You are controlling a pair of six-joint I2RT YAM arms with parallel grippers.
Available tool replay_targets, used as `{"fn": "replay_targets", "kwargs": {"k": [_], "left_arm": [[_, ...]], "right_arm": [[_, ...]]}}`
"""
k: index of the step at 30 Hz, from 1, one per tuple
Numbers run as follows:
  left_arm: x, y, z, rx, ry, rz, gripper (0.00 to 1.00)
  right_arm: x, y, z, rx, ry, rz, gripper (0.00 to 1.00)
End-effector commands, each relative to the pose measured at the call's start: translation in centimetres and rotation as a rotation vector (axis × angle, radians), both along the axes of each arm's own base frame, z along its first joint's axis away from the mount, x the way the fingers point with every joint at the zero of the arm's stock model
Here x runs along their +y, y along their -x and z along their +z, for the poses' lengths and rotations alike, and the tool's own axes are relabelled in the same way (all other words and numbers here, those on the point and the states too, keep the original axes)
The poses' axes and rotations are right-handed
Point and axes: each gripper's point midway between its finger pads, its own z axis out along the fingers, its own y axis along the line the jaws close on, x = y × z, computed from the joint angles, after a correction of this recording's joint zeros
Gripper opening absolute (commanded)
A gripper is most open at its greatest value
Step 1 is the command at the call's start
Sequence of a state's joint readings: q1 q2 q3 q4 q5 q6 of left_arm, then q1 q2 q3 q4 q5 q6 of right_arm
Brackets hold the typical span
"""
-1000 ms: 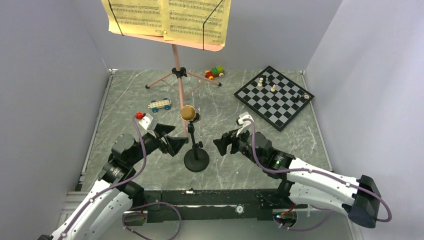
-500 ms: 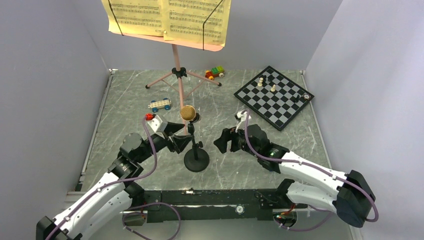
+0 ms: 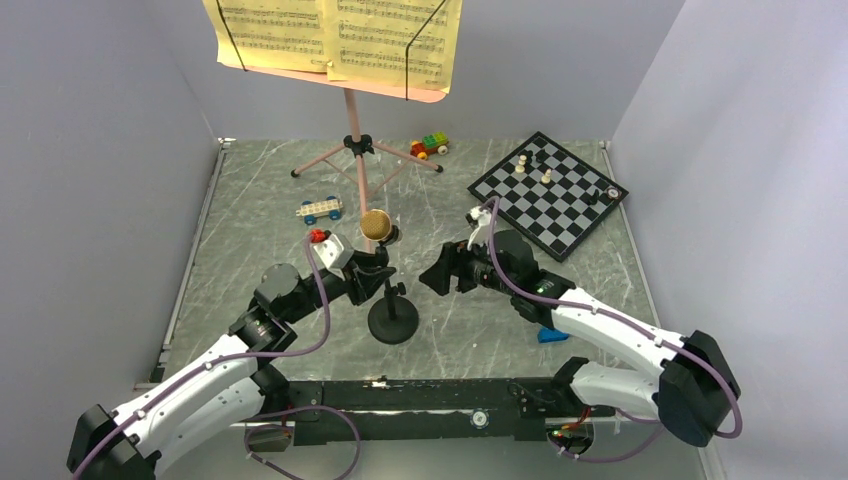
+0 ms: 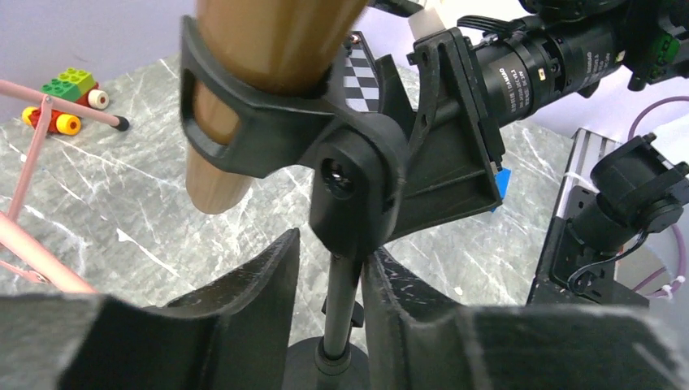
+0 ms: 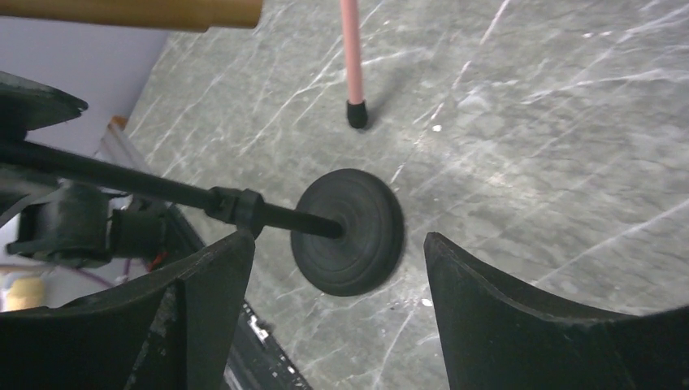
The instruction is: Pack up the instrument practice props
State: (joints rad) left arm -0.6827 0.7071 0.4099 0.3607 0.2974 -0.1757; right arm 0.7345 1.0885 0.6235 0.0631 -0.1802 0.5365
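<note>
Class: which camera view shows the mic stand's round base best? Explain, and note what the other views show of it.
The right wrist view: the whole base is seen close up, with little in front of it. The top view shows the base whole but small; the left wrist view catches only its top.

Setting: a robot lab test cell, not a home or a music room

Evidence:
- Plain pale-grey panels point(image 3: 100, 200) wall in three sides of a small marble-patterned table point(image 3: 250, 230), with a metal rail point(image 3: 190, 260) along its left edge
- The left arm point(image 3: 200, 385) and right arm point(image 3: 610, 335) are bolted to a black beam point(image 3: 420, 395) at the near edge, with purple cables point(image 3: 322, 300) looped along them
- The camera lens point(image 4: 552, 69) on the right wrist shows in the left wrist view
- The contents are staged, unrelated props: pink music stand point(image 3: 357, 144), yellow sheet-music pages point(image 3: 330, 35), mic stand point(image 3: 392, 322), chessboard point(image 3: 548, 195), toy brick cars point(image 3: 429, 146)
</note>
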Motion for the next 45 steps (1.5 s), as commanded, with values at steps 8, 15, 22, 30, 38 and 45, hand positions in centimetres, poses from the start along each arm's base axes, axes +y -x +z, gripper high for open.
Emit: {"fn": "replay_targets", "kwargs": {"k": [8, 15, 22, 30, 38, 45], "left_arm": [[0.1, 0.2, 3.1, -0.133, 0.015, -0.006, 0.17], [-0.8, 1.5, 3.0, -0.164, 0.007, -0.097, 0.0], [-1.0, 1.8, 2.9, -0.173, -0.007, -0.123, 0.0], [-0.8, 2.0, 2.9, -0.179, -0.011, -0.115, 0.0], [-0.8, 1.9, 2.5, -0.168, -0.016, -0.112, 0.0], [-0.8, 1.6, 2.4, -0.154, -0.014, -0.099, 0.0]], "right_arm": [[4.1, 2.1, 4.4, 0.029, -0.239, 0.281, 0.68], [5.9, 2.6, 3.2, 0.065, -0.262, 0.404, 0.53], [7.0, 2.6, 1.7, 0.111, -0.266, 0.469, 0.56], [7.1, 1.3, 1.2, 0.138, -0.315, 0.455, 0.44], [7.3, 1.6, 1.0, 0.135, -0.337, 0.511, 0.29], [7.1, 2.1, 0.2, 0.145, -0.318, 0.537, 0.28]]}}
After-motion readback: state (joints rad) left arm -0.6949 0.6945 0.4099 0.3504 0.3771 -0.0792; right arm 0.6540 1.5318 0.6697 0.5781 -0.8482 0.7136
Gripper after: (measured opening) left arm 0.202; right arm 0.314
